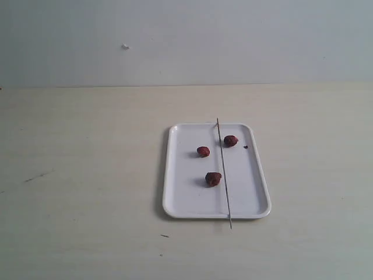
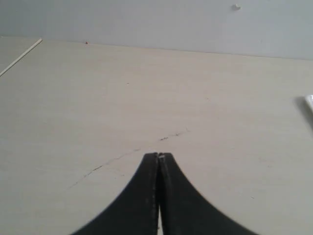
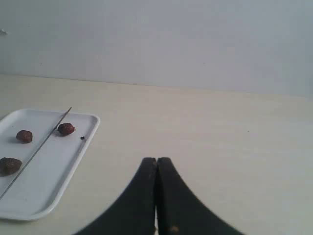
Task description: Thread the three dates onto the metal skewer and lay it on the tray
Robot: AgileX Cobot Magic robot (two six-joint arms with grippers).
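The white tray [image 1: 183,201] lies flat on the table, right of centre in the exterior view. Three dark red-brown dates rest on it: one at the back right [image 1: 231,140], one at the back left [image 1: 203,151], one nearer the front [image 1: 213,179]. The thin metal skewer [image 1: 224,172] lies lengthwise across the tray, both ends overhanging the rim. The right wrist view shows the tray [image 3: 58,166], the skewer [image 3: 36,149] and the dates [image 3: 66,129] [image 3: 24,136] [image 3: 9,165] off to one side. My right gripper [image 3: 156,159] is shut and empty. My left gripper [image 2: 158,155] is shut over bare table.
A tiny dark speck [image 1: 246,146] sits on the tray beside the back right date. A pale wall rises behind the table. The left wrist view catches a corner of the tray [image 2: 309,102] at its edge. Neither arm shows in the exterior view.
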